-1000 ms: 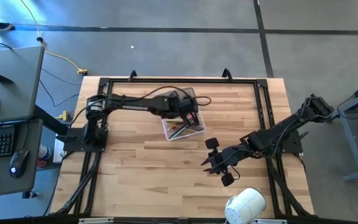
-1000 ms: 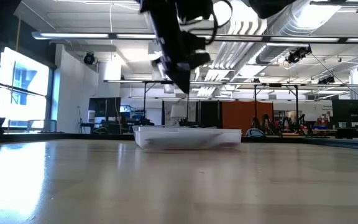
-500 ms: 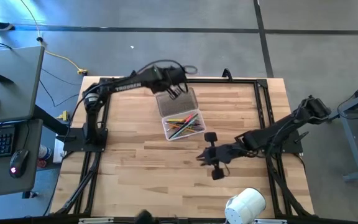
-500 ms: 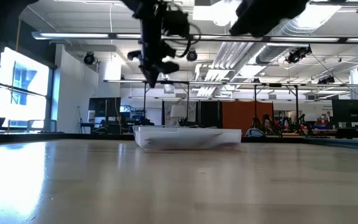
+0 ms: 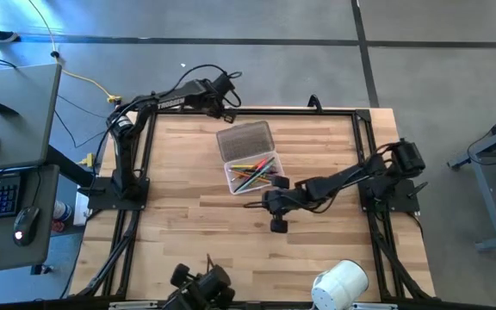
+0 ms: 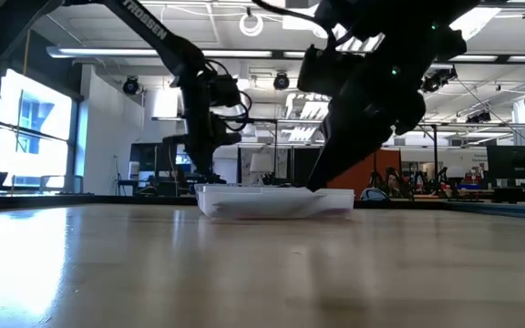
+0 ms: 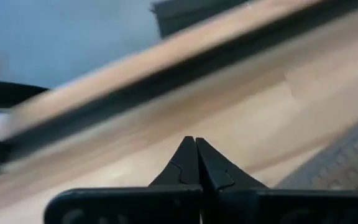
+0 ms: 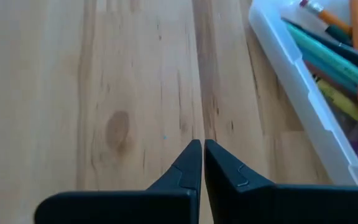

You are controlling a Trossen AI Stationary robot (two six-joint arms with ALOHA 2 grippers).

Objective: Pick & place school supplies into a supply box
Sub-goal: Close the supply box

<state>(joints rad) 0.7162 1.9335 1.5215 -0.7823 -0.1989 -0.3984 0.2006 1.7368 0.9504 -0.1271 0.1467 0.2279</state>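
Supply box (image 5: 250,162): clear plastic, lid swung open flat toward the counter's far edge; stands on the counter's far half, about midway between its left and right edges. In the low view it shows as a shallow pale tray (image 6: 274,201).

School supplies (image 5: 255,172): pens and pencils in yellow, orange, green and red, lying loose inside the open box. The right wrist view shows several (image 8: 344,68) behind the box wall. None is seen lying on the bare counter (image 5: 188,232).

Left gripper (image 5: 228,102): raised over the counter's far edge, just beyond the lid, clear of the box. Jaws pressed together, nothing between them (image 7: 195,163).

Right gripper (image 5: 268,200): low over the counter, just beside the box's near corner. Jaws pressed together and empty (image 8: 202,163), above bare wood alongside the box wall.

White roll (image 5: 340,285): at the counter's near edge toward the right corner, well apart from the box; not a task item.

Step in hand, by judgement: the filling looks finished, both arms empty. The next move probably calls for folding the hinged lid over the box, or for drawing the arms off to rest.
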